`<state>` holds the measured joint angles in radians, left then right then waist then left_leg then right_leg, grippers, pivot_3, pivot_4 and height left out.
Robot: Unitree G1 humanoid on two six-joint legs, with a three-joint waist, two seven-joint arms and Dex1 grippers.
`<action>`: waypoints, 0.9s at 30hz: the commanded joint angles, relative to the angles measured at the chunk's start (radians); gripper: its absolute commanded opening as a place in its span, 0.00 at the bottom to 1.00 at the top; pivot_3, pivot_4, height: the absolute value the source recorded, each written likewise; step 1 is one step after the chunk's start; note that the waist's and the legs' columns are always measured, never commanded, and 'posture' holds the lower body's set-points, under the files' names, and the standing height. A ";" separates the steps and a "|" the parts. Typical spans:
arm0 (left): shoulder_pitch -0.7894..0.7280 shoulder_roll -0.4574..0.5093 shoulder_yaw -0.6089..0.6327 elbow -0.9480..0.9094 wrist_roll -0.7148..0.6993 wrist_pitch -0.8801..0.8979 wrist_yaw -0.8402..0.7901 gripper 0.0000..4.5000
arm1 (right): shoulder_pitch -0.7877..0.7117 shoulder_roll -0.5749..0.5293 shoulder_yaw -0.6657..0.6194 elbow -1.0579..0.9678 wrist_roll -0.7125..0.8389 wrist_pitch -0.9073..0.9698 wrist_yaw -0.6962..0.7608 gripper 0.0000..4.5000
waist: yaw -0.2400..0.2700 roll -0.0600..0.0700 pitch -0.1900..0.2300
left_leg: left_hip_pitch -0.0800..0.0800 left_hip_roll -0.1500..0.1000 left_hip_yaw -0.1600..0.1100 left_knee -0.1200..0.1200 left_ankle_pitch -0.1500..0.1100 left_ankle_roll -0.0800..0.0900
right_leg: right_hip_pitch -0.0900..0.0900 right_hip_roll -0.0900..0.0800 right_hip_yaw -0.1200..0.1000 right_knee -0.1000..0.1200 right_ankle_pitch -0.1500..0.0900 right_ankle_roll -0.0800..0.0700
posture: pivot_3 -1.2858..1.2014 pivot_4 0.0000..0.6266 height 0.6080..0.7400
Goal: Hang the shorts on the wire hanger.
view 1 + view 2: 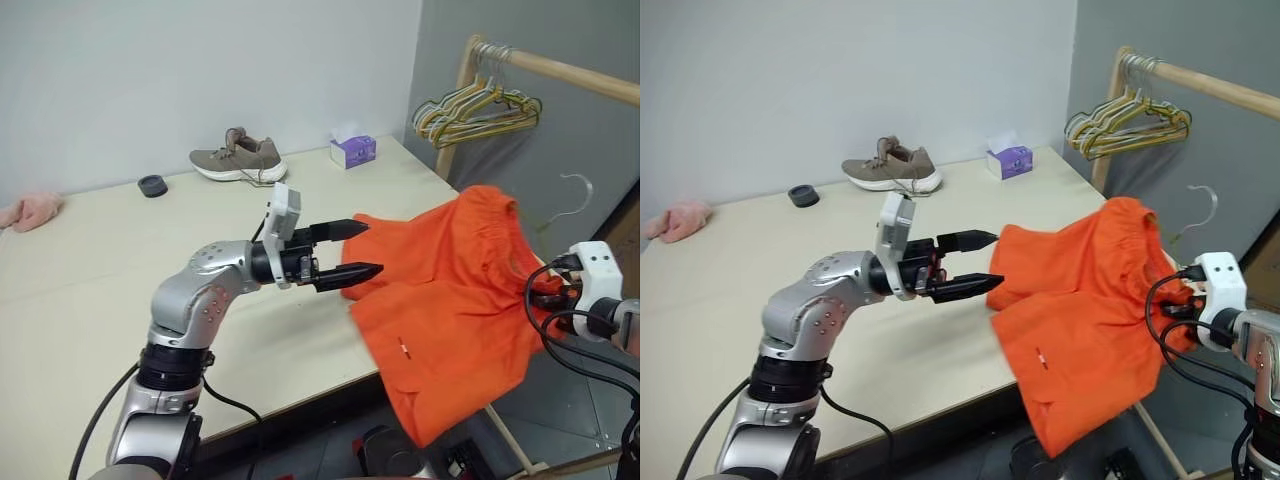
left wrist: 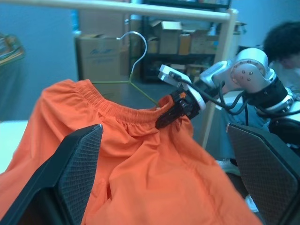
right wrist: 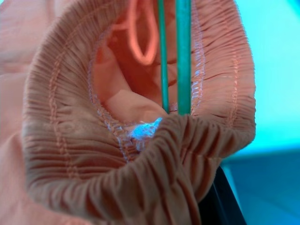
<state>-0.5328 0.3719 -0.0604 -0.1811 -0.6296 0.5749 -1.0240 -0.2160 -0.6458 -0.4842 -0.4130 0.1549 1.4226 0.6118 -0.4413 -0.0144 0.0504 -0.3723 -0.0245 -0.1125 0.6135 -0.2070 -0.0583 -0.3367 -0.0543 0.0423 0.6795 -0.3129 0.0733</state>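
The bright orange shorts (image 1: 450, 290) lie partly on the table's right corner, and most of the fabric hangs off the edge. My right gripper (image 1: 548, 290) is shut on the gathered waistband (image 2: 117, 110) at the far right. The thin wire hanger (image 1: 575, 190) shows its curved hook above the waistband, and its wires (image 3: 183, 56) run down inside the waist opening. My left gripper (image 1: 370, 248) is open and points right, just left of the shorts. It holds nothing, and the left wrist view looks between its fingers (image 2: 77, 168) at the shorts.
On the beige table (image 1: 100, 270) sit a shoe (image 1: 238, 160), a purple tissue box (image 1: 352, 150), a small black disc (image 1: 152, 185) and a pink cloth (image 1: 30, 212). A wooden rail (image 1: 570, 72) carries a bunch of coloured hangers (image 1: 480, 108). A person (image 2: 283, 42) sits beyond the rail.
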 commanded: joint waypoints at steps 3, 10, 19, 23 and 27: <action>-0.036 -0.083 -0.015 -0.001 0.088 -0.160 0.094 0.99 | -0.099 0.026 -0.065 0.016 -0.082 -0.085 -0.212 0.00 | -0.028 0.000 0.000 | 0.000 0.000 0.001 0.000 0.000 0.000 | 0.000 0.000 0.001 -0.001 0.000 0.000 | 0.33 0.01 1.00; -0.030 -0.142 -0.043 0.003 0.134 -0.220 0.146 0.99 | -0.321 0.050 -0.085 0.208 -0.129 -0.245 -0.424 0.00 | -0.059 -0.001 0.001 | 0.004 0.000 0.003 -0.001 0.000 0.000 | 0.003 0.000 0.002 -0.002 0.001 0.001 | 0.33 0.01 1.00; -0.040 -0.154 -0.062 0.014 0.151 -0.251 0.147 0.99 | -0.560 -0.034 -0.140 0.609 -0.094 -0.318 -0.515 0.00 | -0.056 -0.001 0.001 | 0.005 -0.001 0.005 -0.004 -0.001 0.001 | 0.004 0.000 0.004 -0.006 0.000 0.001 | 0.34 0.00 1.00; -0.040 -0.162 -0.068 0.024 0.159 -0.269 0.146 0.99 | -0.627 -0.093 -0.118 0.771 -0.078 -0.343 -0.510 0.00 | -0.054 -0.001 0.001 | 0.005 0.000 0.005 -0.004 -0.001 0.002 | 0.005 0.000 0.003 -0.007 0.000 0.001 | 0.34 0.00 1.00; -0.035 -0.174 -0.077 0.029 0.166 -0.287 0.144 0.99 | -0.693 -0.135 -0.122 0.921 -0.054 -0.297 -0.507 0.00 | -0.058 -0.001 0.001 | 0.005 0.000 0.007 -0.004 -0.001 0.002 | 0.005 0.000 0.004 -0.007 0.000 0.001 | 0.34 0.00 1.00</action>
<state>-0.5518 0.2043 -0.1348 -0.1459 -0.4641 0.3159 -0.8832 -0.8565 -0.7516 -0.5969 0.4764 0.0732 1.1190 0.1077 -0.4989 -0.0156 0.0513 -0.3666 -0.0248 -0.1055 0.6095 -0.2084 -0.0561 -0.3319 -0.0546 0.0468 0.6720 -0.3125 0.0745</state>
